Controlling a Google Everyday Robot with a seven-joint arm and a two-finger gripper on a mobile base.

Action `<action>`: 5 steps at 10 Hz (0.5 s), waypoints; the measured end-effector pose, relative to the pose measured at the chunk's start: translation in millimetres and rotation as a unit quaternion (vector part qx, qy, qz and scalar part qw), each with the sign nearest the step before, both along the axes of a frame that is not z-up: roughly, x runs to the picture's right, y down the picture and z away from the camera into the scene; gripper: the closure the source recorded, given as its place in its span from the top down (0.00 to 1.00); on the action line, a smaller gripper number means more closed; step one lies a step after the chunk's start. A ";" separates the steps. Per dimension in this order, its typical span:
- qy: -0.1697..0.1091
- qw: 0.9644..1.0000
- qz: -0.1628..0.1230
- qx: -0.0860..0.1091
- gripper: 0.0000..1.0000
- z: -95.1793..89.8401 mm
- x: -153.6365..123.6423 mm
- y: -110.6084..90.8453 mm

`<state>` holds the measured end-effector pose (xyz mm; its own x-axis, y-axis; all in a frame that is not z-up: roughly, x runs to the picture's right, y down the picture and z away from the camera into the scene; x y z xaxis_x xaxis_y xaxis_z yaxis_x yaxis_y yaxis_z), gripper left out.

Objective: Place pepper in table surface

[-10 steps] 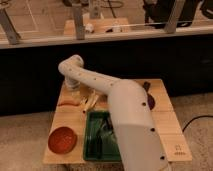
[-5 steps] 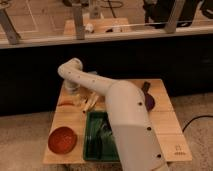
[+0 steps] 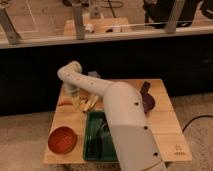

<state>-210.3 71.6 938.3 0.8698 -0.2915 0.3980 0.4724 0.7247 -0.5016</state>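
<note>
The pepper is a small red-orange shape low over or on the left part of the light wooden table surface; I cannot tell whether it touches the wood. My white arm reaches across the table and bends down at the far left. My gripper hangs just right of the pepper, close to the tabletop. Pale yellowish shapes lie beside it and partly blend with it.
A round orange-red bowl sits at the front left. A green rectangular tray lies in the middle front, partly under my arm. A dark purple object sits at the back right. A dark wall and railing stand behind the table.
My arm's bend has sunk slightly toward the table. The pepper stays at the left side by the gripper.
</note>
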 end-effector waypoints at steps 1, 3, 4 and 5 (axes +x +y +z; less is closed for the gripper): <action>0.002 1.000 0.001 -0.004 0.80 1.7 0.2 2.7; 0.001 1.000 0.003 -0.010 0.80 3.2 0.4 6.3; -0.003 1.000 0.000 -0.013 0.78 3.2 -0.6 8.0; -0.007 1.000 -0.002 -0.014 0.72 3.1 -1.5 9.3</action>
